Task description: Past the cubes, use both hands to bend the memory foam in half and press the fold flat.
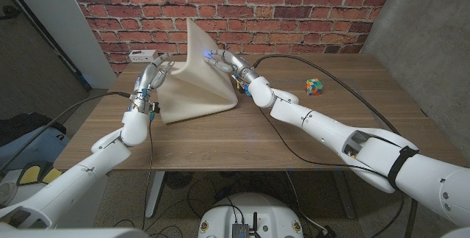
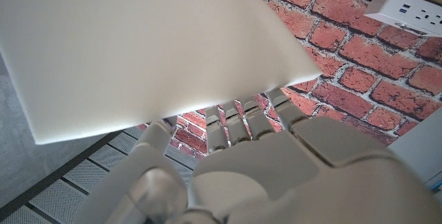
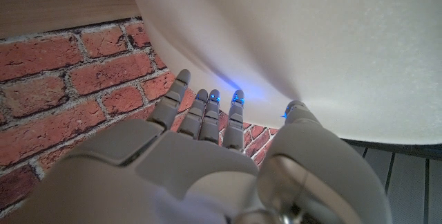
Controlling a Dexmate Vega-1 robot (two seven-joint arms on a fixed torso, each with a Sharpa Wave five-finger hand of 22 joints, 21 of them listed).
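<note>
The left robot hand (image 1: 152, 75) is part open beside the left edge of the cream-white memory foam sheet (image 1: 197, 76), gripping nothing, while the right robot hand (image 1: 224, 63) is part open, fingertips against the foam's face. Between them the sheet rises in a peaked tent, its lower edge on the wooden desk (image 1: 242, 139). A multicoloured puzzle cube (image 1: 314, 87) sits well apart, near the right arm. A white power strip (image 1: 142, 54) lies by the red brick wall (image 1: 294, 10).

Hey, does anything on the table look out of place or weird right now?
Only the memory foam: it stands peaked, one corner lifted high between the left hand and right hand, its front edge on the table. The puzzle cube sits undisturbed.
</note>
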